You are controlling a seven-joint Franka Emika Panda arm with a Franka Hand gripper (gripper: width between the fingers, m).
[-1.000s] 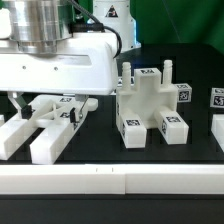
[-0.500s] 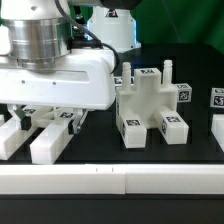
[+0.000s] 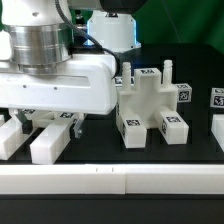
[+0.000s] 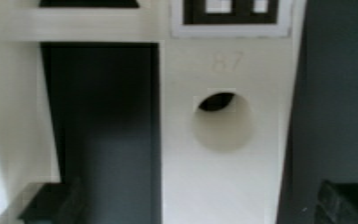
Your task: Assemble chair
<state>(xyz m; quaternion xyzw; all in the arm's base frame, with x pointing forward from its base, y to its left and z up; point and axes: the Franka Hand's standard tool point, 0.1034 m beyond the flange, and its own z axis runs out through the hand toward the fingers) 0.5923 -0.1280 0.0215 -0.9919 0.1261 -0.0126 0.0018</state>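
Note:
A blocky white chair assembly (image 3: 150, 105) with tag stickers stands right of centre on the black table. A loose white chair frame, two bars (image 3: 50, 142) joined by crosspieces, lies at the exterior view's left. My gripper (image 3: 46, 120) hangs low right over these bars, and the wide white hand hides only their far end. In the wrist view a white bar (image 4: 226, 130) with a round hole and a tag fills the middle. The gripper (image 4: 185, 208) is open, with a dark fingertip on either side of the bar. It holds nothing.
A white part (image 3: 218, 130) and a small tagged piece (image 3: 217, 97) sit at the exterior view's right edge. A white rail (image 3: 110, 181) runs along the table's front. Another white bar (image 3: 10, 138) lies at the far left.
The hand has come down toward the loose frame on the left and now hides more of it. The chair assembly has not moved.

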